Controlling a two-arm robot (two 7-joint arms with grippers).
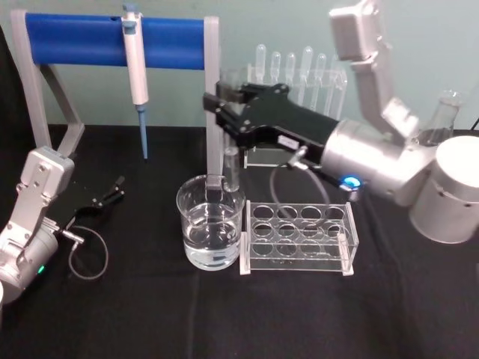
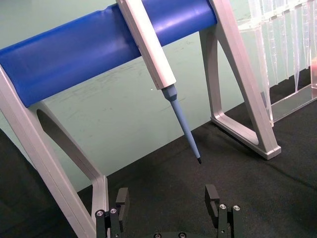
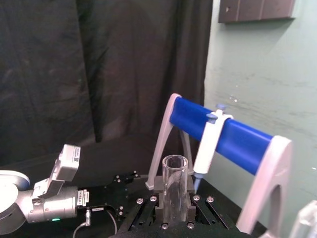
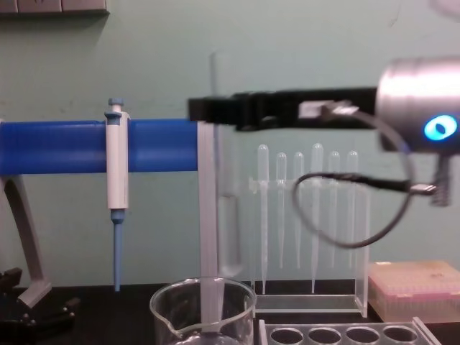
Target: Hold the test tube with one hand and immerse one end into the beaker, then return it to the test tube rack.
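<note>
Glass-strike hazard at the beaker (image 1: 196, 224) rim.
Holds the test tube (image 1: 233, 168) upright in the clenched right claw (image 1: 221, 112), just above the beaker and toward its rear rim, tip seemingly clear of the water. Centre over the opening before lowering; otherwise risks a rim strike, chipping glass or tipping the beaker against the adjacent test tube rack (image 1: 350, 239). Guard against slip on smooth glass. Rests left claw (image 1: 112, 193) on the bench (image 1: 150, 314), fingers spread, empty.
</note>
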